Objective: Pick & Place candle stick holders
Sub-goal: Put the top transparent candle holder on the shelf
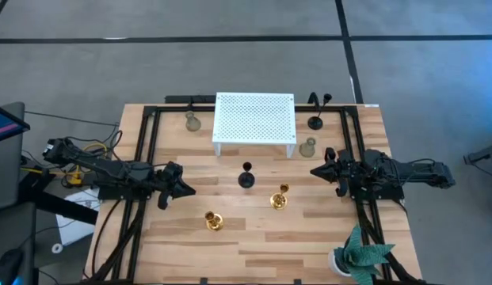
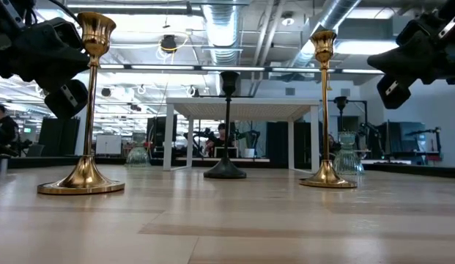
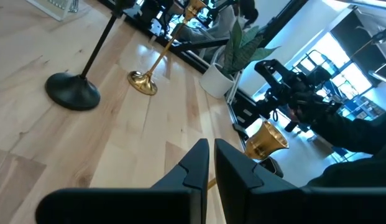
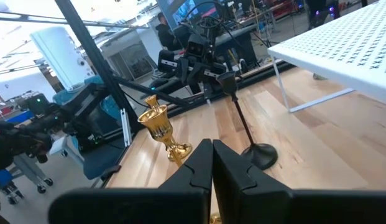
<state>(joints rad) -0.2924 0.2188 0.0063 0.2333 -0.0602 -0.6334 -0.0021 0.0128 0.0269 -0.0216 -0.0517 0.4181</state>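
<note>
Both claws are pressed together, empty: left gripper [image 1: 184,188] at nine o'clock, right gripper [image 1: 316,170] at three. Spread yours before approaching the gold holder's [image 1: 279,197] stem.

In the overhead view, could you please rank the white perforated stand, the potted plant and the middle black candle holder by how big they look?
1. White perforated stand, clearly largest.
2. Potted plant.
3. Black candle holder, smallest.
</note>
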